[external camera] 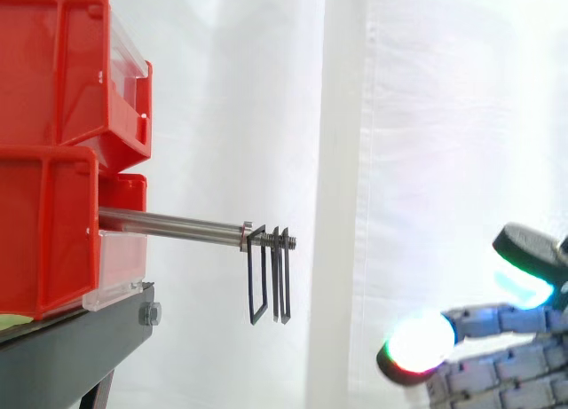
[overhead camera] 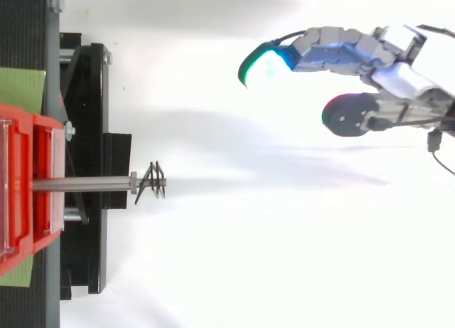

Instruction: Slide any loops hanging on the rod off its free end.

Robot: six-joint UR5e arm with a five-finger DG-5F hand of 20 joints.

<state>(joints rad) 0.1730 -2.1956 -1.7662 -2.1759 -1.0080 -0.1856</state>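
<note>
We see dark wire loops [external camera: 270,285] hanging near the free end of the rod [external camera: 169,221], which juts from the red bins [external camera: 49,240] at left; at lower right our hand [external camera: 506,360] sits well apart, fingers [external camera: 488,320] loosely extended

The hand [overhead camera: 402,75] hangs well beyond the rod's [external camera: 177,223] free end and lower, fingers loosely extended, holding nothing.

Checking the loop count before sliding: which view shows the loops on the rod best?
The side view: the loops hang full-length near the free end of the rod, outlines distinct. The top view shows them from above, a small crossed bunch.
</note>
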